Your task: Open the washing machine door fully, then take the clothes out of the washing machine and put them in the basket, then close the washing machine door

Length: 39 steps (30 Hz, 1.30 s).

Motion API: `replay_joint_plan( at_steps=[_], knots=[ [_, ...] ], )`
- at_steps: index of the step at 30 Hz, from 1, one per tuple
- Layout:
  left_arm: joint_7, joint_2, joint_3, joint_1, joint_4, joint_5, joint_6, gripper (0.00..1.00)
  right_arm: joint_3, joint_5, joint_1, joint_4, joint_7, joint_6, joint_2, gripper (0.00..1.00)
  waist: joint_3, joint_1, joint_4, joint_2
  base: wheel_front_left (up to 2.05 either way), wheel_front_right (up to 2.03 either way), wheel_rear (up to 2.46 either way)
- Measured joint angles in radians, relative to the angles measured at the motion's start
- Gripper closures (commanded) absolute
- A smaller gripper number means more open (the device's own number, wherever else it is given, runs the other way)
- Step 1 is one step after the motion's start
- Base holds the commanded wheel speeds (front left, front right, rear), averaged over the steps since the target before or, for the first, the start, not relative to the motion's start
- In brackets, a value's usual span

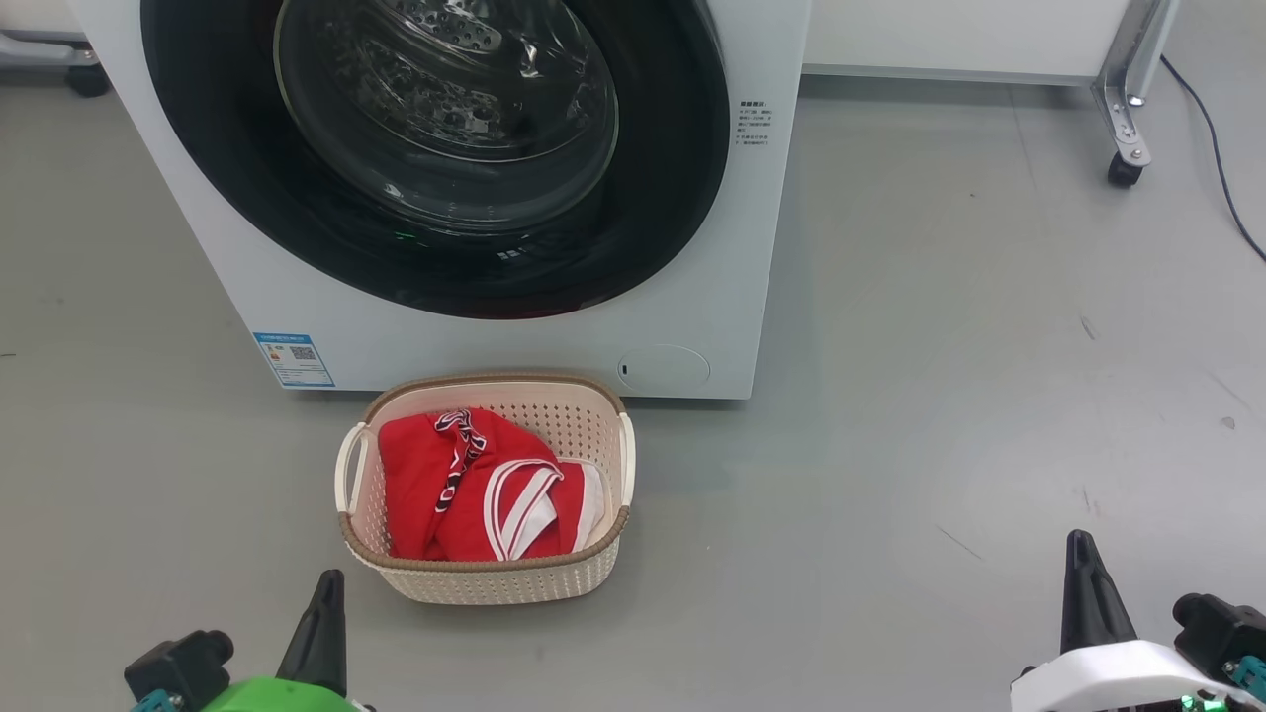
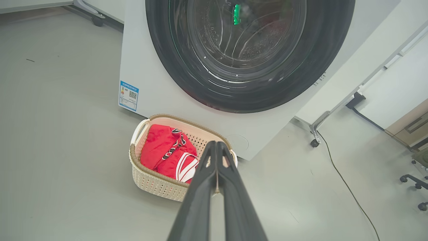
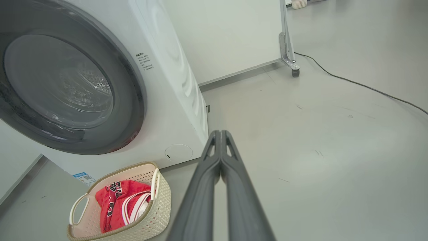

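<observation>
Grey floor, washer upper left, door looks shut. Red clothes in basket, lower centre. L claw lower left, R claw lower right: both pressed together, empty. Risk: L arm swing clips nearby basket, tips it.

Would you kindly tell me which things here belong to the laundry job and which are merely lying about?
Part of the job:
- washing machine
- its door, closed
- red clothes
- basket holding them

Just lying about:
- wheeled frame leg
- black cable
- chair base
</observation>
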Motion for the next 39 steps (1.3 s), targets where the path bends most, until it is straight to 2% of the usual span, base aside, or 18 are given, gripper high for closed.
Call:
replay_joint_plan(
  at_steps=[39],
  knots=[
    [0.129, -0.007, 0.114, -0.03, -0.021, -0.394, 0.0, 1.0, -0.072, 0.52, -0.101, 0.066, 0.13, 0.056, 0.003, 1.0, 0.002, 0.0, -0.008, 0.0, 0.0, 0.0, 0.0]
  ],
)
